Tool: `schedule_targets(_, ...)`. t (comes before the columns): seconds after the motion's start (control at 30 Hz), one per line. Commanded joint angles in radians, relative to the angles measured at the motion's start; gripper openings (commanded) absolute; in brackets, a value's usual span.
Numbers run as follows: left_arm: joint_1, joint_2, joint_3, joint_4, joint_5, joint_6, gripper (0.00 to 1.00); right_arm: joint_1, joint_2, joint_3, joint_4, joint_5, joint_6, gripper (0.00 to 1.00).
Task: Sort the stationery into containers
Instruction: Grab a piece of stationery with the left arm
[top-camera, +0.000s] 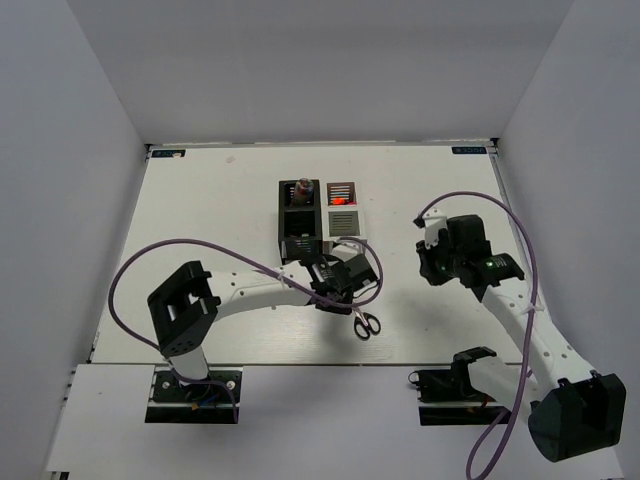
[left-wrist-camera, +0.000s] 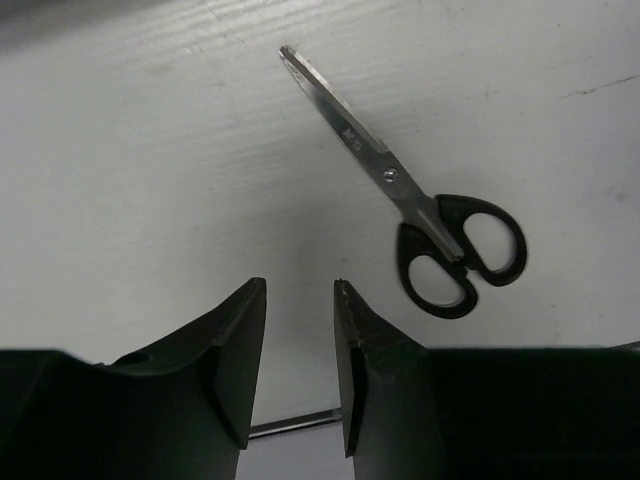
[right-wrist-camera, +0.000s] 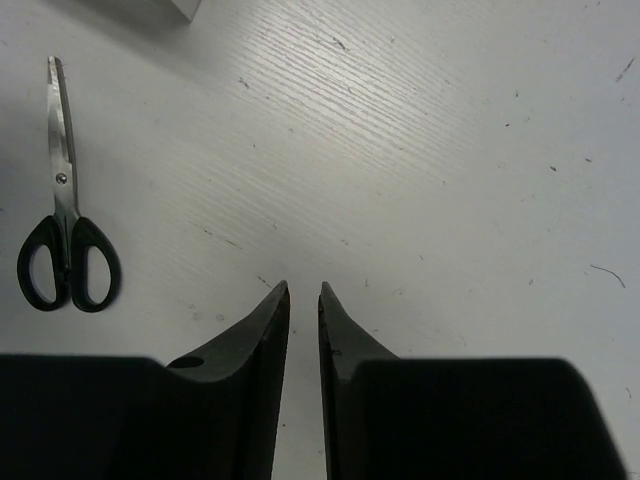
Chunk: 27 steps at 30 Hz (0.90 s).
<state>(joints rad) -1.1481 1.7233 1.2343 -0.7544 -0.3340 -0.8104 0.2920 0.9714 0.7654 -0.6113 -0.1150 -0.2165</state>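
– looking for loose stationery, i find only the scissors (left-wrist-camera: 398, 185). where do they lie?

– flat on the table (top-camera: 200, 200), blades closed, near and to the right of the black organiser (top-camera: 299, 246), well apart from it. the tips point back toward it and the handles face away.

– and the rest?

– the white-grey organiser (top-camera: 342, 223) stands just beside the black organiser's right wall. something pinkish shows in the black organiser's far compartment and something red in its neighbour's, so i judge those pieces already sorted.

– why is the left gripper (left-wrist-camera: 298, 290) parked there?

– it hovers between the black organiser and the scissors, jaws apart with nothing between them. that looks like a line-up for the pick. thin steel lying flat gives little to bite on, so the thicker handles seem the better hold.

– the right gripper (right-wrist-camera: 303, 288)?

– far to the right of the black organiser, over bare table, with a narrow slit between its jaws and nothing in it. it seems to be out of the way.

– any writing?

– a small stamp (left-wrist-camera: 350, 133) on one blade and a sticker (top-camera: 165, 153) at the table corner far left of the black organiser. both are too blurred to read.
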Motion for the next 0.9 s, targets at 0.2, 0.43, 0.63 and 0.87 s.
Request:
schedule_targets(0.2, -0.068, 0.036, 0.016, 0.102, 0.053, -0.349, 0.50, -0.045, -0.031, -0.035, 0.044, 0.012, 0.022, 0.22)
schedule_targets(0.43, -0.071, 0.114, 0.033, 0.132, 0.082, -0.398, 0.50, -0.068, -0.048, -0.041, 0.047, 0.000, 0.017, 0.22)
schedule_targets(0.63, -0.078, 0.139, 0.019, 0.122, 0.087, -0.418, 0.50, -0.088, -0.054, -0.049, 0.047, -0.018, 0.009, 0.22)
schedule_targets(0.87, -0.093, 0.202, 0.083, 0.017, 0.076, -0.426, 0.45, -0.112, -0.066, -0.051, 0.044, -0.035, 0.012, 0.22)
